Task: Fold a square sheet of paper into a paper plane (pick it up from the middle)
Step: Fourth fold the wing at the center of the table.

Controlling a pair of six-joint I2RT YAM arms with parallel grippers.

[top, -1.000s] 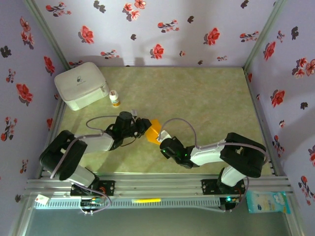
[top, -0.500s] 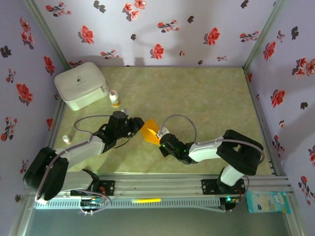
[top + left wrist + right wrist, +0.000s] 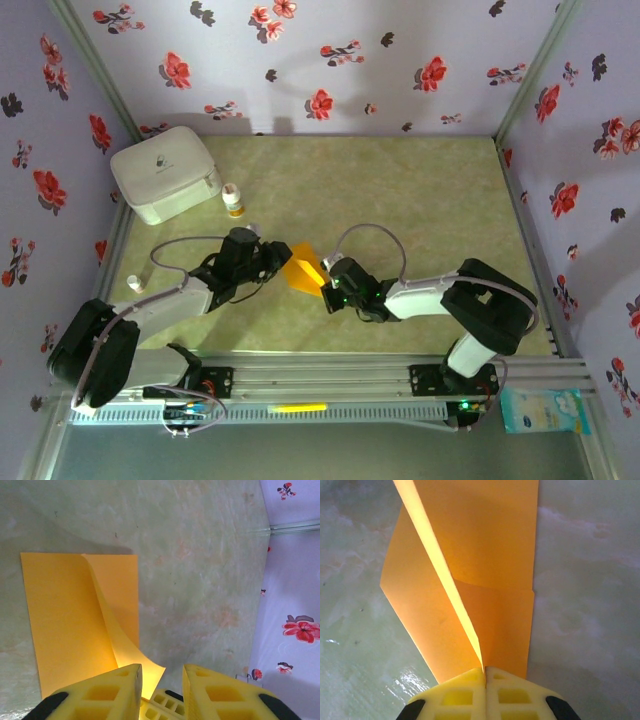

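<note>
Right tool (image 3: 485, 672) pinches the creased, thin orange paper (image 3: 485, 555); left tool (image 3: 161, 671) gapes empty above it.

Left arm (image 3: 165, 302) & right arm (image 3: 425, 298): white shells, black joints, grey cables (image 3: 365, 235) looping off each; fingers (image 3: 107, 692) yellow, grid-moulded, w/ black patches

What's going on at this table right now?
Two robot arms are folding an orange sheet of paper on the table. The right gripper is shut on one edge of the partly folded sheet, pinching a raised crease. The left gripper stands open at the opposite side, with nothing between its jaws.
</note>
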